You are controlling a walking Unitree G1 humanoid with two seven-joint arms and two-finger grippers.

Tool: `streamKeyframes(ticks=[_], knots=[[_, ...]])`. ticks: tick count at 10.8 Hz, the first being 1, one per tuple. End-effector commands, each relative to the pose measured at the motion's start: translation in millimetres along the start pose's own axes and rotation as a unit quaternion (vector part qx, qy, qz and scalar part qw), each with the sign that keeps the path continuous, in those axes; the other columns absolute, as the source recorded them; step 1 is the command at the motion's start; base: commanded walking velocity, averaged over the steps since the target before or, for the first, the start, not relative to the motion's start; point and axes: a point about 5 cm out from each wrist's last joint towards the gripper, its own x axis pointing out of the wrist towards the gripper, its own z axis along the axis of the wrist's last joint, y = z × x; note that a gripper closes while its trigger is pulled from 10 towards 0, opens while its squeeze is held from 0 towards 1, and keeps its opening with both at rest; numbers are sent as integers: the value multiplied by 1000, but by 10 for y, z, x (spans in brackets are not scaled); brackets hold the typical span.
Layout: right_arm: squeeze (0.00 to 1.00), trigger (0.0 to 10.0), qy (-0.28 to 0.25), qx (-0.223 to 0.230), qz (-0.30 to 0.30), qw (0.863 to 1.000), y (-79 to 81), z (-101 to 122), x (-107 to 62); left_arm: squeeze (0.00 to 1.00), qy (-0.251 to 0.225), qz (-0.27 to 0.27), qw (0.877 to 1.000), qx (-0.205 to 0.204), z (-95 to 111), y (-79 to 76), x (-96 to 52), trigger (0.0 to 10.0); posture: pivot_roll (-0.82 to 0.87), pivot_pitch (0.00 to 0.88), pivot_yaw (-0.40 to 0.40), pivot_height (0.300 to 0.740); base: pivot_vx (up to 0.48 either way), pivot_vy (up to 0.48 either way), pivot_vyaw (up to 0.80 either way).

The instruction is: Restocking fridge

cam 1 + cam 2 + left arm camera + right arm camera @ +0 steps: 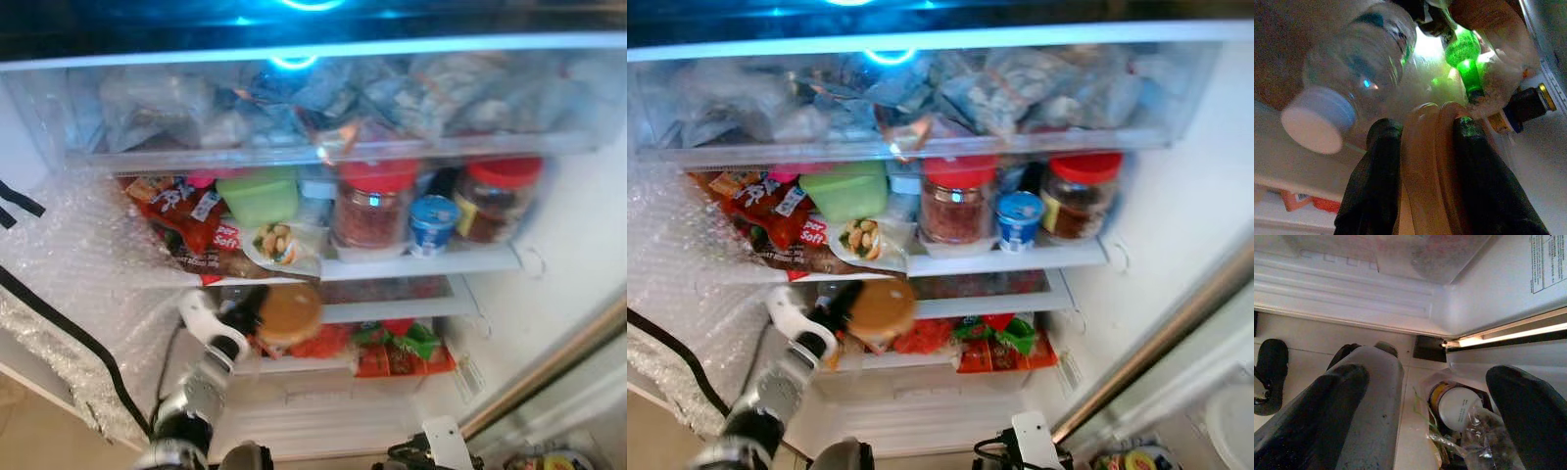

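— Where's the left gripper (pixel 257 323) now?

— Up inside the open fridge (pixel 578 245), at the lower shelf (pixel 392 311). Its jaws are clamped on the brown lid of a jar (pixel 289 313), one black finger (pixel 1376 191) on each side of the rim; from the wrist camera you see the lid edge squeezed between them.

— What's around it in there?

— Right beside the jar, red and green packets (pixel 397 348) lie on the rack below. The wrist view also picks up a clear bottle with a white cap (pixel 1347 83) and a green bottle (pixel 1464 56) close by. One shelf up stand two red-lidded jars (pixel 372 201), a small blue-topped tub (pixel 432 223), a green box (pixel 258 196) and a red snack bag (pixel 191 220). Above that, a clear drawer (pixel 313 108) stuffed with bags.

— And the right gripper (pixel 1440 406)?

— Hanging low near the tiled floor (pixel 1317 338), jaws spread wide, holding nothing. Between its fingers you can see a bag of groceries with a white-lidded container (pixel 1457 406).
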Motion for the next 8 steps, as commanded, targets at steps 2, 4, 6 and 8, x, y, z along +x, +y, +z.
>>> streamKeyframes(ticks=[2,4,6,8], knots=[[0,10000,53,-1,15,998,79,-287,-50,0,-12,28,1000,7,34,29,35,10000,-43,68,1,662,0,0,0],[0,10000,53,-2,14,998,72,-298,-54,0,-41,70,997,-7,130,58,95,10000,-57,74,0,662,0,0,0],[0,10000,57,-2,12,998,55,-340,-66,0,-50,80,995,-10,171,17,145,10000,-73,85,-1,662,0,0,0],[0,10000,62,-3,12,998,46,-383,-78,0,-49,82,995,-24,172,-5,173,10000,-88,97,-2,662,0,0,0]])
